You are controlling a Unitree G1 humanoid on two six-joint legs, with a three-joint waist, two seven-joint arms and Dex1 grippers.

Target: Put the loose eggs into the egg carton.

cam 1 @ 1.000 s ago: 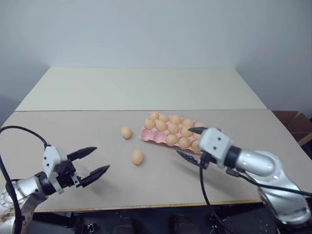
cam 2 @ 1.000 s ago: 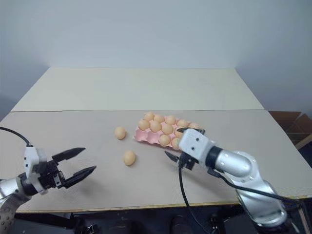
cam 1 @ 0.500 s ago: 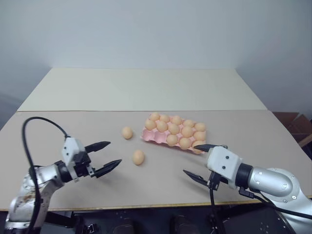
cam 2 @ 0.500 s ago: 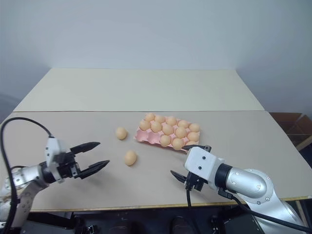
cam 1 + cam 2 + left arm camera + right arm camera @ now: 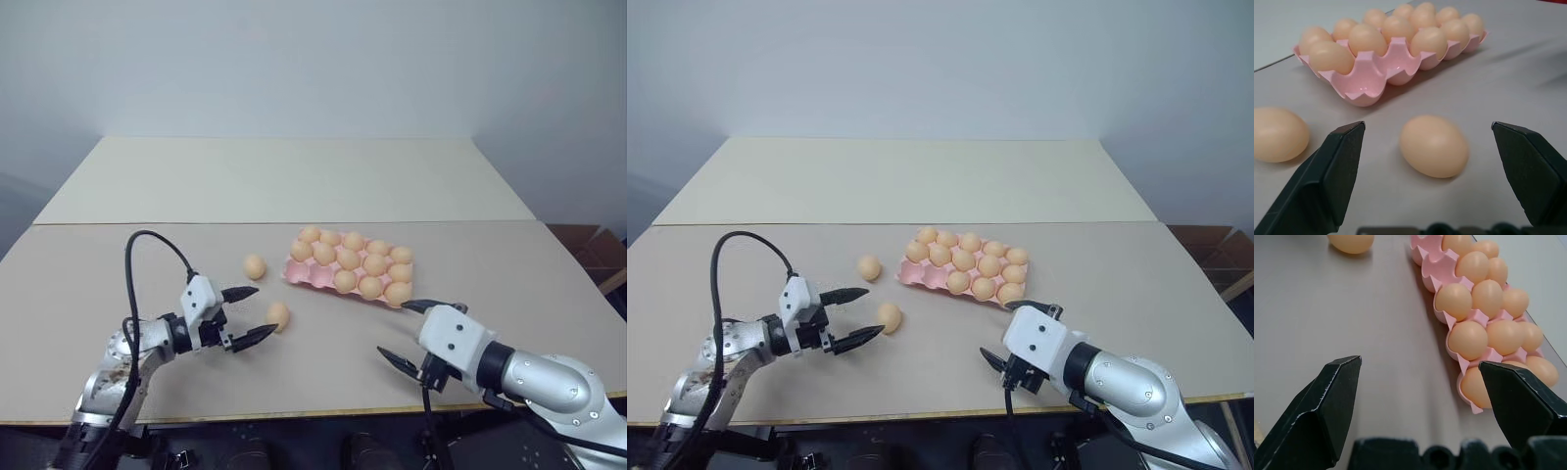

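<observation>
- The pink egg carton [image 5: 348, 269] sits right of centre in the left eye frame, on the tan surface [image 5: 470, 255], with most of its cups holding eggs
- Two cups at the carton's near-left corner are empty in the left wrist view
- One loose egg [image 5: 278, 314] lies at the lower centre, just in front of the left gripper [image 5: 247, 313], whose fingers are spread wide with the egg near the gap between the tips
- A second loose egg [image 5: 255, 266] rests just left of the carton
- The right gripper [image 5: 411, 333] hovers at the lower right, just in front of the carton, fingers wide apart and empty
</observation>
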